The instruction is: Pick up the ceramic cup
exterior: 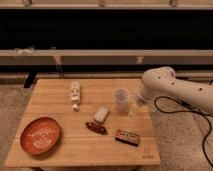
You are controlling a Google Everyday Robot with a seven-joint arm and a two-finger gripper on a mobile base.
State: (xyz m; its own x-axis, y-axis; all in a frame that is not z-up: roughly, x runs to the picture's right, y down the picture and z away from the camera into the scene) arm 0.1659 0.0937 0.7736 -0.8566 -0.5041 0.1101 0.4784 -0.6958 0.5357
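The ceramic cup (121,99) was seen standing upright on the wooden table (60,150), in the right part of the top and toward the far edge. The gripper (133,108) was found just to the right of the cup, low over the table and close to its right edge, carried by the white arm (170,87) that was stretched in from the right side. Cup and gripper were set close side by side. Whether they touched could not be made out, and whether the gripper was released or clenched could not be told. The nearest other thing, a flat white rounded block (101,114), was laid in front of the cup and to its left, on the side turned away from the gripper. Nearer the front edge, a dark reddish-brown oblong item (95,127) and a dark flat box (127,136) with a pale label were laid apart from the cup. A white bottle-like item (75,94) was placed well to the left of the cup, and an orange-red round dish (40,135) was set at the front left corner. A black cable (167,110) was looped below the arm, over the speckled floor (180,145) beside the table.
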